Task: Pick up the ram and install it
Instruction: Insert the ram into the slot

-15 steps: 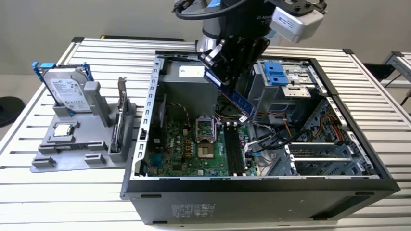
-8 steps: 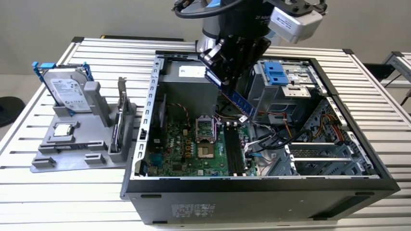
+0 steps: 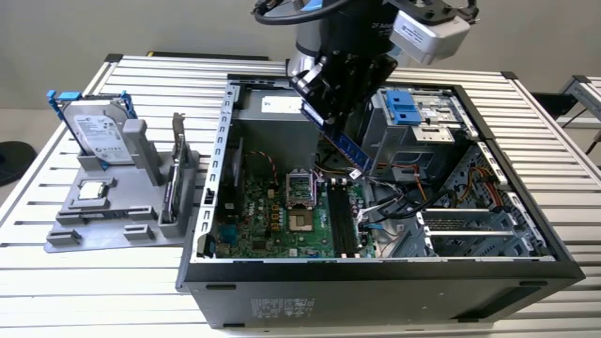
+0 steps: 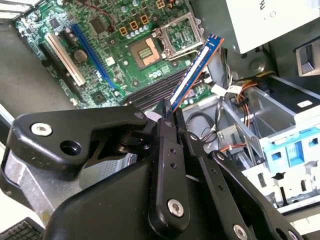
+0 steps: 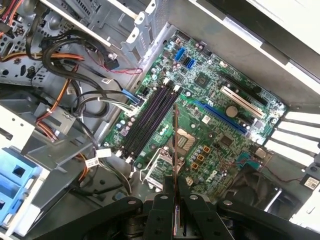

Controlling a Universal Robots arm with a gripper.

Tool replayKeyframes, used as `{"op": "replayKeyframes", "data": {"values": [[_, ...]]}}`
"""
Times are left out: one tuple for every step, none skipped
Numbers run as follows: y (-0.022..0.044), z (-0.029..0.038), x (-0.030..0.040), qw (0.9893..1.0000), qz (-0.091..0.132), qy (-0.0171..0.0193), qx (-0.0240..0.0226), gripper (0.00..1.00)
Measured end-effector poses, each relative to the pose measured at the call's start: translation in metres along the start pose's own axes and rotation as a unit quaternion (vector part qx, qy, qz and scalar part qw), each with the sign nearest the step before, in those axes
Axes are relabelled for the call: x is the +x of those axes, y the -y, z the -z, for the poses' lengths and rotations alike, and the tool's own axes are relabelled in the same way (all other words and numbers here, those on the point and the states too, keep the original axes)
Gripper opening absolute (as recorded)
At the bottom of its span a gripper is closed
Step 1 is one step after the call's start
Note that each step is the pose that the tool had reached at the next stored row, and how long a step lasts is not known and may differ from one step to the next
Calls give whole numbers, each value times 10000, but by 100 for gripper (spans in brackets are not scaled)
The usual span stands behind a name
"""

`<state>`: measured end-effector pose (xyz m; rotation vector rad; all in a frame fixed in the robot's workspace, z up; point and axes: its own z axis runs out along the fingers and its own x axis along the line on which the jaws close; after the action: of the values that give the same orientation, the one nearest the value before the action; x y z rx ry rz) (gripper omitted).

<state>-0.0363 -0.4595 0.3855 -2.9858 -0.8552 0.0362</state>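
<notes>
Your pickup is done: the gripper point(image 3: 324, 105) has its jaws pinched narrowly around the middle of the ram point(image 3: 344, 146), which hangs tilted inside the open computer case point(image 3: 376, 262). In the exterior view the stick sits at about twelve o'clock from the black memory slots point(image 3: 340, 227) on the motherboard point(image 3: 272, 225), and its lower tip looks clear of them. In the first wrist view you see the ram point(image 5: 176, 145) edge-on over the board, beside the memory slots point(image 5: 150, 117) and not in one. Seating it is what's left. The grey parts stand point(image 3: 122, 232) lies at nine o'clock from the case.
</notes>
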Motion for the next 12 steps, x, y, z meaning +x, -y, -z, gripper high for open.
{"op": "replayKeyframes", "data": {"values": [[0,0,0,10000,-30,-1,0,0],[0,0,0,10000,-61,-3,1,0],[0,0,0,10000,-94,-4,1,0],[0,0,0,9999,-125,-5,2,0],[0,0,0,9999,-151,-6,2,0],[0,0,1,9998,-179,-7,2,0],[0,0,0,9998,-207,-8,3,0],[0,-1,0,9997,-235,-10,3,0],[0,-1,0,9996,-265,-11,4,0],[0,-1,0,9996,-293,-12,4,0],[0,-2,0,9995,-322,-13,4,0],[0,-2,0,9994,-350,-14,5,0]]}}
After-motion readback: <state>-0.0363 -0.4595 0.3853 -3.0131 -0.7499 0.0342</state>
